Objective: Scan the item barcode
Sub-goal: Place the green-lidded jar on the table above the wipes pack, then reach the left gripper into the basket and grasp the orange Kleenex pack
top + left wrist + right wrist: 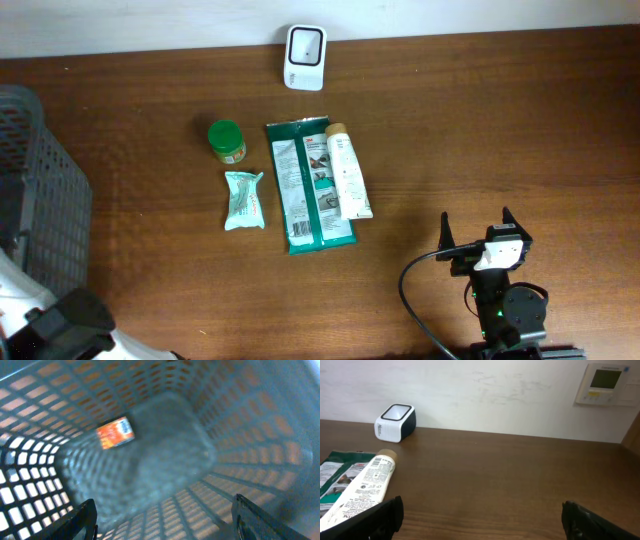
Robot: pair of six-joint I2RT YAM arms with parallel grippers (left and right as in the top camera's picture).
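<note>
The white barcode scanner (304, 44) stands at the table's far edge, also seen in the right wrist view as the scanner (395, 423). Mid-table lie a green-lidded jar (227, 140), a small teal packet (244, 200), a green flat pack (305, 185) and a white tube (347, 172) resting on it. My left gripper (165, 520) is open above the grey basket (250, 435), above an orange packet (115, 433) on its floor, nothing between the fingers. My right gripper (476, 220) is open and empty at the front right, well apart from the tube (362, 485).
The grey mesh basket (45, 190) fills the left edge of the table. Part of my left arm (60, 325) shows at the bottom left corner. A black cable (415, 300) loops beside the right arm. A wall panel (605, 384) hangs behind the table.
</note>
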